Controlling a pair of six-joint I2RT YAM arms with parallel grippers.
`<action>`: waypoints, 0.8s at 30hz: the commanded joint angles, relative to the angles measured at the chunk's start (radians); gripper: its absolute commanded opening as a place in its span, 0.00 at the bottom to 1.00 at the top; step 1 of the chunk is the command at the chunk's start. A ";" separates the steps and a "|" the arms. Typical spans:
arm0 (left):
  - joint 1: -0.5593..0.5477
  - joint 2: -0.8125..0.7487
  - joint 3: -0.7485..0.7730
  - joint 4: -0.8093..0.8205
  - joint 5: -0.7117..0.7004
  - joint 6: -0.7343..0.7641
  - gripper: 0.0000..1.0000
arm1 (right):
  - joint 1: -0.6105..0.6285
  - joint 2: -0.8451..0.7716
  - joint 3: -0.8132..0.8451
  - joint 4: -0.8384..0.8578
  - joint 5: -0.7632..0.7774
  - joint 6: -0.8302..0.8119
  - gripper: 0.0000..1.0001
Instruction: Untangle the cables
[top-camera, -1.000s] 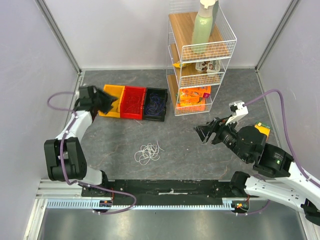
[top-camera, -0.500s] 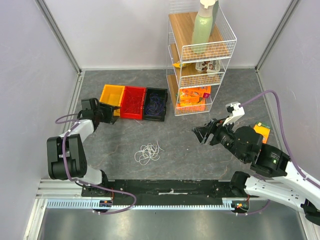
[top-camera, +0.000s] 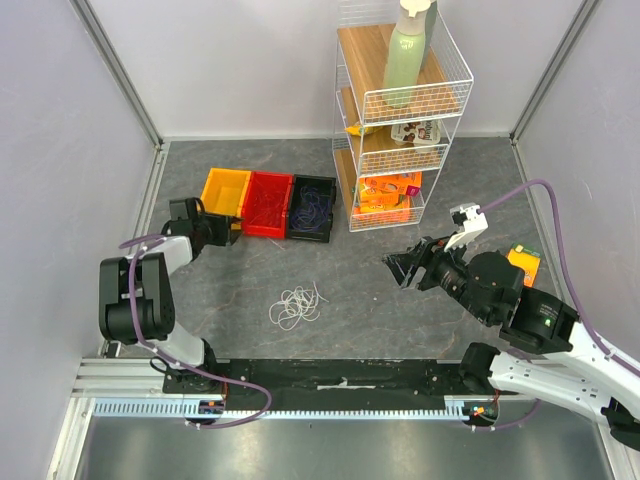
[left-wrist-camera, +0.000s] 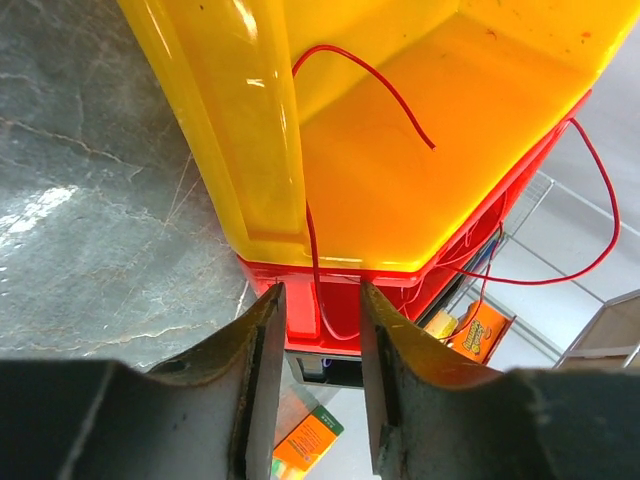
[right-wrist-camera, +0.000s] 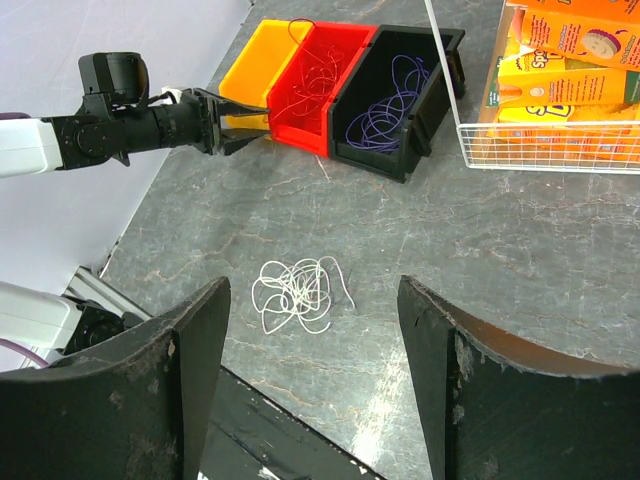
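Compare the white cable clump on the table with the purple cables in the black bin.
The white clump lies on the bare table; the purple cables sit inside the black bin. The white clump is densely bunched; the purple cables form wider loops. Both are thin looped wires.

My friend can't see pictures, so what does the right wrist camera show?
A tangled clump of white cables lies on the grey table, seen between two black fingers. Farther back, the left end effector points at a yellow bin beside a red bin and a black bin.
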 joint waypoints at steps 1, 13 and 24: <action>-0.016 0.023 0.018 0.044 -0.015 -0.043 0.38 | -0.002 -0.008 -0.009 0.042 0.006 0.005 0.75; -0.046 -0.089 0.025 0.064 -0.139 0.104 0.04 | -0.002 -0.015 -0.019 0.041 0.003 0.010 0.75; -0.263 0.038 0.376 -0.240 -0.311 0.777 0.02 | -0.004 -0.029 -0.016 0.042 0.010 -0.001 0.75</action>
